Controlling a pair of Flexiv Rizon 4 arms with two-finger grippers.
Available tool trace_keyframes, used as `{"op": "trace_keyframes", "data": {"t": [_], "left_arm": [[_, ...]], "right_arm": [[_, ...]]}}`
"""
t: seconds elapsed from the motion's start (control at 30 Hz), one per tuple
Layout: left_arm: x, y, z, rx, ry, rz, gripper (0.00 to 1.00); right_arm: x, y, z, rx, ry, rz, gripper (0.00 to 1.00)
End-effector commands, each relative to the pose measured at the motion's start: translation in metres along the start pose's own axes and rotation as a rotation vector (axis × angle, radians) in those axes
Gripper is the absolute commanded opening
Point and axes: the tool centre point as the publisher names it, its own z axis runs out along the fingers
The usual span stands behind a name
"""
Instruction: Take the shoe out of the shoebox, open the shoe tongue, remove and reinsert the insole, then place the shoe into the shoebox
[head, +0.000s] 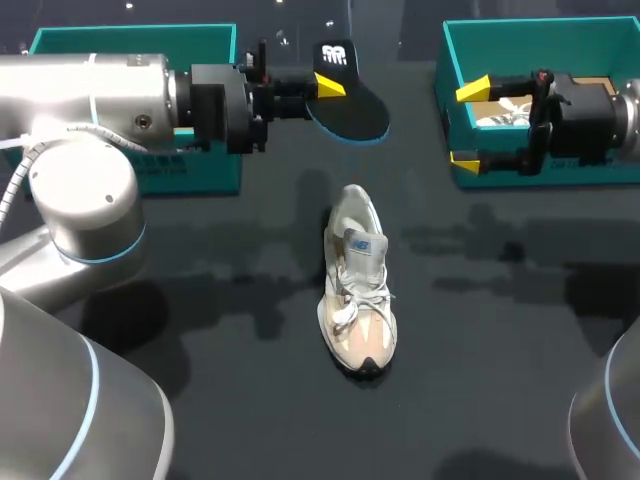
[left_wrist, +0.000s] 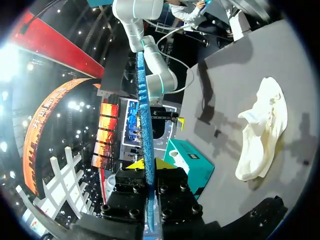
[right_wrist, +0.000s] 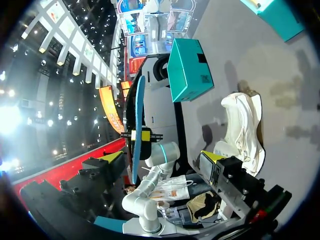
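Black table (head: 500, 350), beyond shoe (head: 358, 300): insole (head: 357, 108), probably light and bendy, clenched by left gripper (head: 328, 86) at one side edge, near mid-length, a sound hold; right gripper (head: 470, 125) released.

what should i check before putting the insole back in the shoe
1. Insole firmly held: ok, the left gripper is shut on it, clear of the table.
2. Shoe out of the box: ok, it lies alone mid-table, opening facing up.
3. Tongue pulled open enough: cannot tell from these views.
4. Right gripper free to steady the shoe: ok, open and empty, over by the box.
5. Path from insole to shoe: ok, nothing lies between them.
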Motion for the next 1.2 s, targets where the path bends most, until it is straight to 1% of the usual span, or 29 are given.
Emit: {"op": "trace_keyframes", "data": {"t": [0.03,0.13,0.27,0.47,0.67,0.83,0.93,1.0,1.03,1.1,1.17,1.2], "left_arm": [[0.001,0.0,0.002,0.002,-0.006,0.055,0.0],[0.003,0.003,0.008,0.019,0.001,0.133,0.0],[0.003,0.01,0.015,0.024,0.01,0.173,0.0],[0.007,0.017,0.027,0.051,0.018,0.2,0.0],[0.01,0.015,0.037,0.054,0.019,0.239,0.0],[0.014,0.017,0.044,0.039,0.005,0.243,0.0],[0.015,0.016,0.047,0.052,0.008,0.247,0.0],[0.015,0.015,0.048,0.056,0.008,0.248,0.0],[0.015,0.015,0.049,0.057,0.007,0.249,0.0],[0.014,0.015,0.05,0.059,0.004,0.251,0.0],[0.014,0.016,0.051,0.06,0.0,0.253,0.0],[0.014,0.016,0.052,0.06,-0.001,0.253,0.0]], "right_arm": [[0.0,-0.001,0.001,-0.002,-0.003,0.001,1.0],[0.0,-0.001,0.001,-0.002,-0.003,0.001,1.0],[0.004,-0.002,0.014,0.034,0.012,-0.038,1.0],[0.004,-0.007,0.032,0.053,0.055,-0.11,1.0],[0.005,-0.009,0.049,0.038,0.041,-0.148,1.0],[0.009,-0.009,0.061,0.028,0.033,-0.175,1.0],[0.011,-0.011,0.068,0.032,0.032,-0.194,1.0],[0.012,-0.011,0.071,0.032,0.026,-0.204,0.93],[0.013,-0.011,0.073,0.035,0.025,-0.208,0.84],[0.013,-0.01,0.077,0.048,0.027,-0.214,0.79],[0.014,-0.01,0.082,0.057,0.022,-0.219,0.66],[0.014,-0.01,0.084,0.061,0.02,-0.221,0.56]]}}
